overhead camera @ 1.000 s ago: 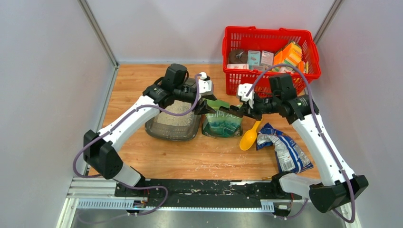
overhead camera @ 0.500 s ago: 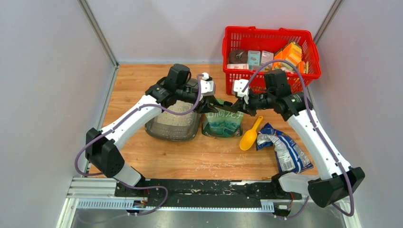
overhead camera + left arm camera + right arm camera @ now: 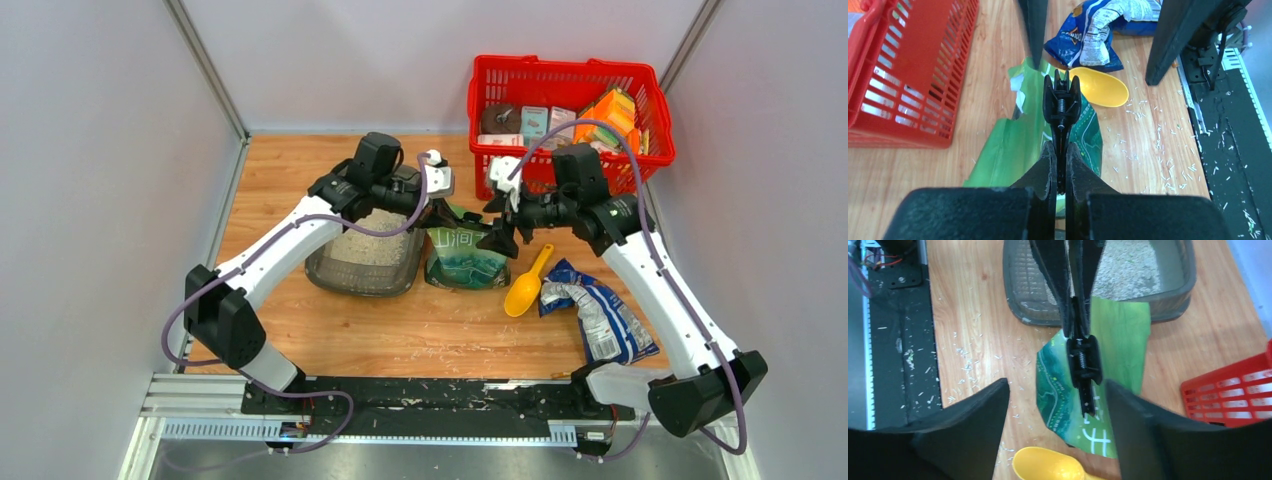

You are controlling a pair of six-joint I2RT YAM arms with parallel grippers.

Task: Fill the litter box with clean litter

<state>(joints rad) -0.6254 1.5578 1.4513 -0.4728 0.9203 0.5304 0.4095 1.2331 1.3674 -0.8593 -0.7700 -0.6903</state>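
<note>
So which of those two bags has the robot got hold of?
Neither: the left gripper is shut on a black clip above the green bag next to the litter box. The blue-and-silver bag lies crumpled, untouched.

White characters on green bag (image 3: 1123, 350), unreadable, blue bag (image 3: 1088, 40) print illegible

We find bare table (image 3: 400, 335) in front of the green bag (image 3: 465, 262). The litter box (image 3: 362, 290) sits against its left side, a yellow scoop (image 3: 522, 295) lies just right, and the red basket (image 3: 565, 64) stands behind. Above it, the left gripper (image 3: 1060, 152) pinches a black clip (image 3: 1062, 100); the right gripper (image 3: 1055, 385) hangs spread.
</note>
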